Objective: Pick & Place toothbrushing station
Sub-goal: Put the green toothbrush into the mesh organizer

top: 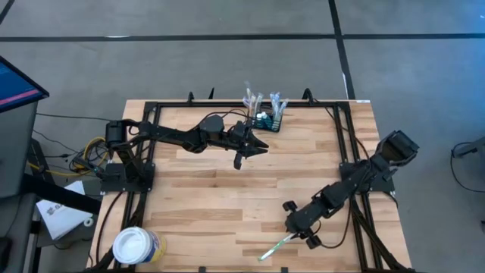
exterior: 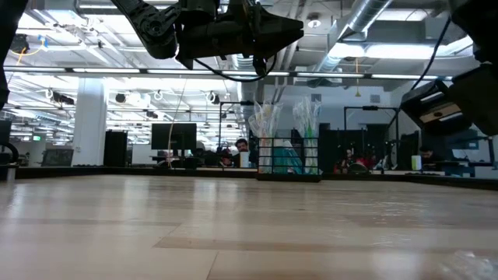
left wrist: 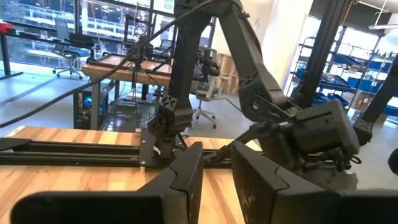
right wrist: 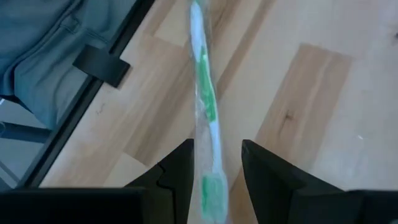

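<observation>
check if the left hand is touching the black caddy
Apart: the high view shows bare wood between the left hand and the caddy.

The pale butcher-block wooden counter (top: 227, 189) is made of glued planks with visible grain and a smooth satin finish. The small black wire-mesh toothbrushing station (top: 270, 121) looks like matt painted metal. In front of the right arm's dark matt plastic fingers (right wrist: 176, 176) lies a green and white toothbrush in clear glossy plastic wrapping (right wrist: 205, 106). The round white tub (top: 137, 246) looks like smooth plastic.
</observation>
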`<act>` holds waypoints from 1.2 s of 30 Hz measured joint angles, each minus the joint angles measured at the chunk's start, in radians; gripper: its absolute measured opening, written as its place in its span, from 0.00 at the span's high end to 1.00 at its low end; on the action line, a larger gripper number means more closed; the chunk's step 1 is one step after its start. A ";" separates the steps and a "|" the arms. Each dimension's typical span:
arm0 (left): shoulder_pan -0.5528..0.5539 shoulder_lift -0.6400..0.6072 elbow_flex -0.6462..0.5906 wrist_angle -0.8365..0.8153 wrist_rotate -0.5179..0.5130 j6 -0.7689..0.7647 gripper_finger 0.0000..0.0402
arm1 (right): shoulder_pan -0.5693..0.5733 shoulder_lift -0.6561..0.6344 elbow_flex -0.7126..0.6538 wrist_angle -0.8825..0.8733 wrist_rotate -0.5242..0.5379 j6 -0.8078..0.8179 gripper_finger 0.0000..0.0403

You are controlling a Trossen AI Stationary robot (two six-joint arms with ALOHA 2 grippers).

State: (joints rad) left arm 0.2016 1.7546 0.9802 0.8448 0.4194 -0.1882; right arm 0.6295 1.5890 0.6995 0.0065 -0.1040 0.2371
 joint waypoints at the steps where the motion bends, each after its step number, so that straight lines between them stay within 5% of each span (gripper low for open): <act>1: 0.000 0.000 0.000 0.000 0.000 0.000 0.81 | 0.004 0.009 0.007 0.002 0.000 0.000 0.69; 36: 0.000 0.000 0.000 0.000 0.001 0.000 0.81 | 0.043 0.053 0.035 -0.028 0.026 0.026 0.81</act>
State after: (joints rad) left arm 0.2016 1.7546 0.9802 0.8448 0.4201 -0.1883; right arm 0.6727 1.6421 0.7349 -0.0212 -0.0784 0.2634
